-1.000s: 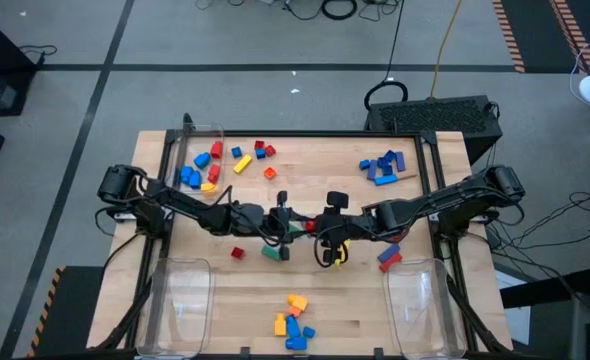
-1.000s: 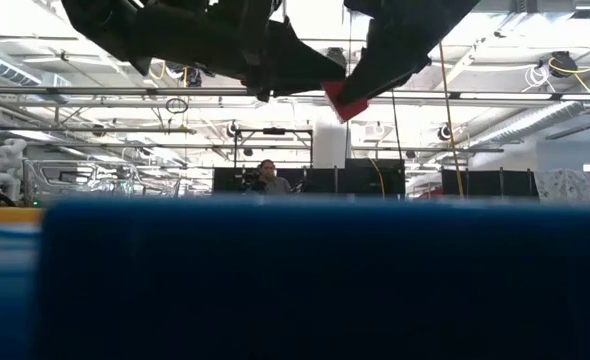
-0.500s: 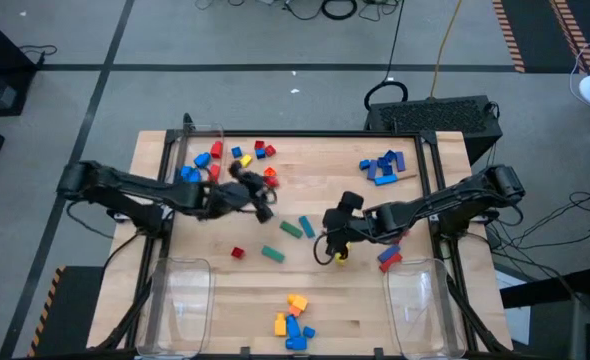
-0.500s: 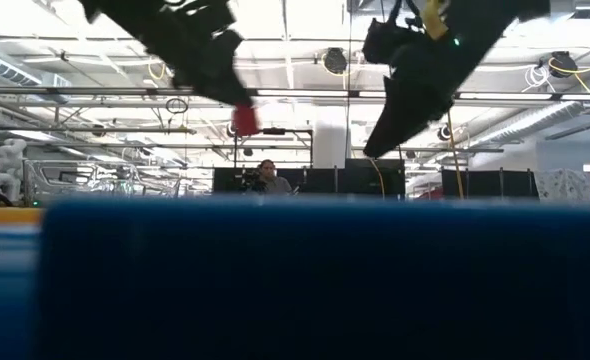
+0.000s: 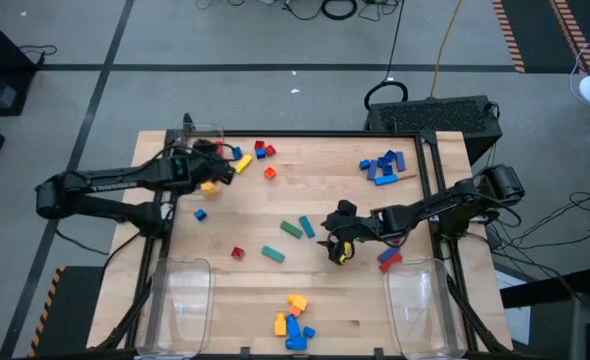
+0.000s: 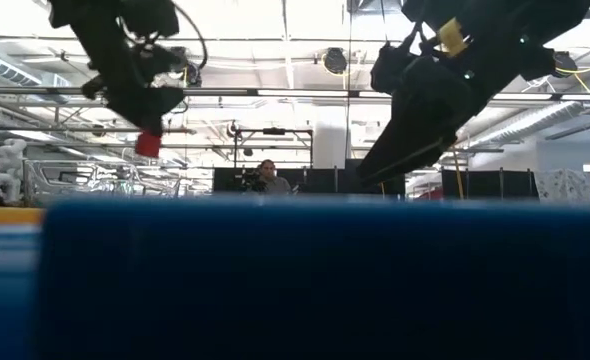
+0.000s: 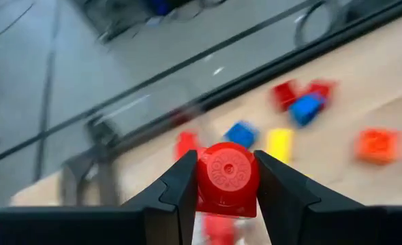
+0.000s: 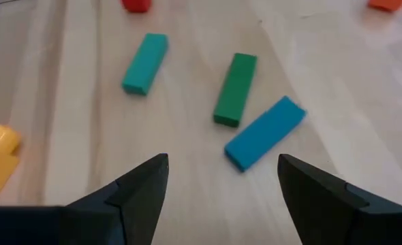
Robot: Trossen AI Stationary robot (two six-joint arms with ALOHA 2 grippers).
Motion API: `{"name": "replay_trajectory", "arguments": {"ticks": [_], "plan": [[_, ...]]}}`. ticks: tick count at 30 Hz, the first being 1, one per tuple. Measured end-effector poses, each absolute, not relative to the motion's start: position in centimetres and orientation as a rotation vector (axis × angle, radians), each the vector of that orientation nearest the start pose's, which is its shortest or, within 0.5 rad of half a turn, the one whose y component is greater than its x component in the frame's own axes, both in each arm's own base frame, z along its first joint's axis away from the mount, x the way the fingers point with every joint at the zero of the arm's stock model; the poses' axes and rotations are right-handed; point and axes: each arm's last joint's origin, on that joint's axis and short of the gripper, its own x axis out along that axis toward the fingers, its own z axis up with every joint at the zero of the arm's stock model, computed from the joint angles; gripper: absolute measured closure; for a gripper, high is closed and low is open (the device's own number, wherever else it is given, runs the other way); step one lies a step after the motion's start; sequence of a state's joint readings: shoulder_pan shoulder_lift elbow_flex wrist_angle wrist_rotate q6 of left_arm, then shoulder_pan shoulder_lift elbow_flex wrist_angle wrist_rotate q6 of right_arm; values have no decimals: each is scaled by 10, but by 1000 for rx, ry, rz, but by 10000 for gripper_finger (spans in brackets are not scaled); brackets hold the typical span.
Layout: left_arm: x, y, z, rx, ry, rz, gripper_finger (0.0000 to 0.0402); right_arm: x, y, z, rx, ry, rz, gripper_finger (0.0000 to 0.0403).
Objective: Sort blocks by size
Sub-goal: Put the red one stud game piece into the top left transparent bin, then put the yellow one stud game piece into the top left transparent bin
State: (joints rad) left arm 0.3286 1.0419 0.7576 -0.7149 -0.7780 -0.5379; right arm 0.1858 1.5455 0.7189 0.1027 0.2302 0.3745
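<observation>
My workspace is a pale wooden table [image 5: 275,290] with a black frame, and small plastic toy bricks [image 5: 245,160] lie on it in loose groups: red, blue and yellow ones at the far left corner, a blue cluster [image 5: 382,167] at the far right, and an orange, yellow and blue heap [image 5: 292,320] at the near edge. Three long bars (teal, green and blue) [image 8: 236,88] lie close together near the middle, with a small red cube [image 5: 237,253] off to the left. Two clear plastic bins [image 5: 180,300] stand at the near corners and a third at the far left corner.
</observation>
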Motion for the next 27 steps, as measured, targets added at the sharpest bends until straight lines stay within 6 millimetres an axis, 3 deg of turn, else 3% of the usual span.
{"name": "replay_trajectory", "arguments": {"ticks": [6, 12, 22, 27], "plan": [[155, 96, 230, -307, 744, 1362, 273, 292, 51, 165, 180, 683, -151, 142], [147, 109, 229, -395, 739, 1412, 261, 294, 52, 168, 161, 653, -108, 142], [145, 112, 227, -404, 811, 1329, 130, 298, 59, 174, 122, 605, 143, 142], [151, 106, 229, -332, 840, 1245, 106, 298, 60, 174, 126, 605, 147, 142]]}}
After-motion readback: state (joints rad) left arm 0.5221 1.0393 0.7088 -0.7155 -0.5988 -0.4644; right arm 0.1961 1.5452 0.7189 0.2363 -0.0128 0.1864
